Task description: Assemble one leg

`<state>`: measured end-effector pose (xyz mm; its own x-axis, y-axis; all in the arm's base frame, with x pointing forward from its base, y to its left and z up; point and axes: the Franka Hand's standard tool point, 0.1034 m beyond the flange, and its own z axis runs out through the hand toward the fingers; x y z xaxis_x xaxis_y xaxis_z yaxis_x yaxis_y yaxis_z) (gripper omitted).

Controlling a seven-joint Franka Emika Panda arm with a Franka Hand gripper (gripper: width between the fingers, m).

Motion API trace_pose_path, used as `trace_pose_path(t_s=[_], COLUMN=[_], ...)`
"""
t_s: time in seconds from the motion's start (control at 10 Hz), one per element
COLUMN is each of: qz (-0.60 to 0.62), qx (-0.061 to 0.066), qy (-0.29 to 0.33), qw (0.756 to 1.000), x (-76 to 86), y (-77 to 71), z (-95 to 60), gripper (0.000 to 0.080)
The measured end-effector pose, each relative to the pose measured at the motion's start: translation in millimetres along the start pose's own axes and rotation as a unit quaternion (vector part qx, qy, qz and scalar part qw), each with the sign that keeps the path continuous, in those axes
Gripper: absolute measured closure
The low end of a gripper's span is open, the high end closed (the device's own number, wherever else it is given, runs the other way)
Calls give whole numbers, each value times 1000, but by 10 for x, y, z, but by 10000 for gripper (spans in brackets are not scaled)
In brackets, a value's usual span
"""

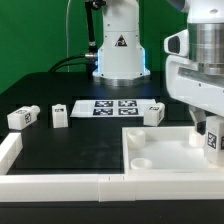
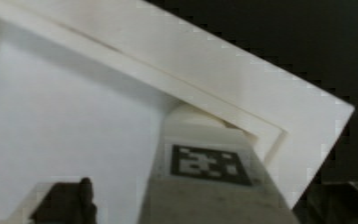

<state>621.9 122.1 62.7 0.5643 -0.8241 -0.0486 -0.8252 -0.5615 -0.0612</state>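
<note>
My gripper (image 1: 207, 133) is low over the near right corner of the large white tray-like piece (image 1: 150, 158). One white leg (image 1: 212, 140) with a square tag stands there between my fingers. In the wrist view the leg (image 2: 213, 160) rests against the tray's raised rim (image 2: 194, 85). My gripper (image 2: 192, 206) straddles it. One dark finger (image 2: 64, 203) stands apart from the leg with a pale gap between them. The other finger (image 2: 350, 205) is close to the leg's side. The jaws look open around the leg.
Two more legs (image 1: 22, 117) (image 1: 60, 114) lie at the exterior view's left, and a third (image 1: 153, 113) behind the tray. The marker board (image 1: 110, 106) lies in front of the robot base (image 1: 118, 60). A white rail (image 1: 50, 184) runs along the table's near edge.
</note>
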Motion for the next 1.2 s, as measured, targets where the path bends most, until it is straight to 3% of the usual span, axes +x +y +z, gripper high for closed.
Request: trace_pose_path(t_s=[0.3, 0.5, 1.0, 1.1, 1.2], qz=[-195, -322, -591, -577, -577], qx=[4, 2, -13, -12, -12], qy=[2, 3, 11, 11, 11], qw=[981, 947, 806, 817, 816], x=[-39, -41, 65, 62, 64], y=[-21, -10, 29, 28, 29], z=[8, 22, 9, 10, 10], gripper=[156, 151, 151, 151, 265])
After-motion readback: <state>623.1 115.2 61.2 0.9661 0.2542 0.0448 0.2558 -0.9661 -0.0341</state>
